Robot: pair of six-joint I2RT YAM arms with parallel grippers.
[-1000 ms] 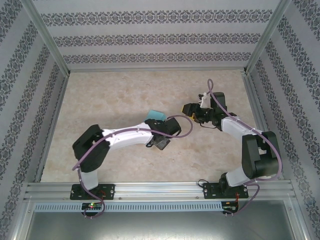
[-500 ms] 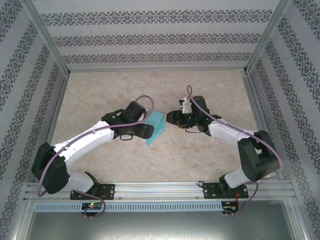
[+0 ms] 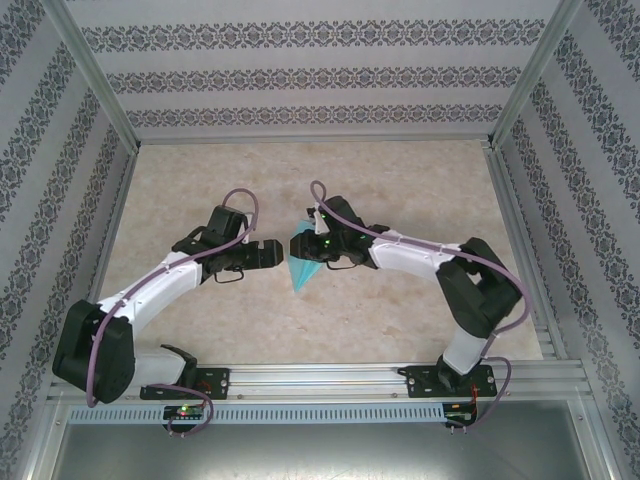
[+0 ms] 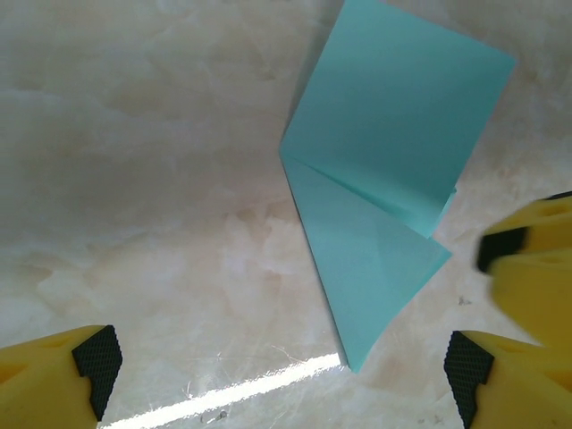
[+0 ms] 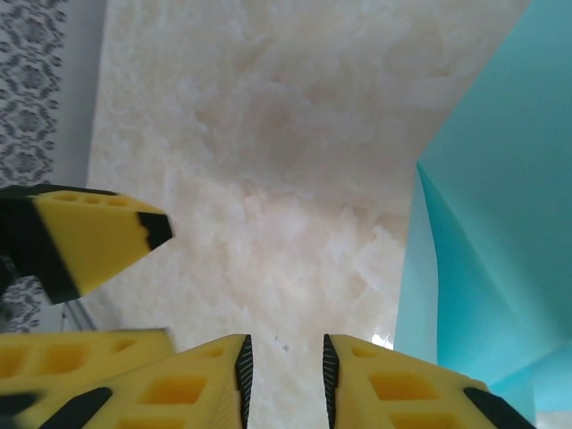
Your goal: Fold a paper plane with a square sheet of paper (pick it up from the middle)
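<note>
one teal sheet of paper on the table, and two grippers of mine, one each side of it, near the middle of the overhead frame. it's partly folded, with a narrow tip aimed at the lower left and the long axis running to the upper right. my left gripper is spread wide, holding nothing. my right gripper is nearly closed with a thin gap and nothing in it, paper just beside one finger.
</note>
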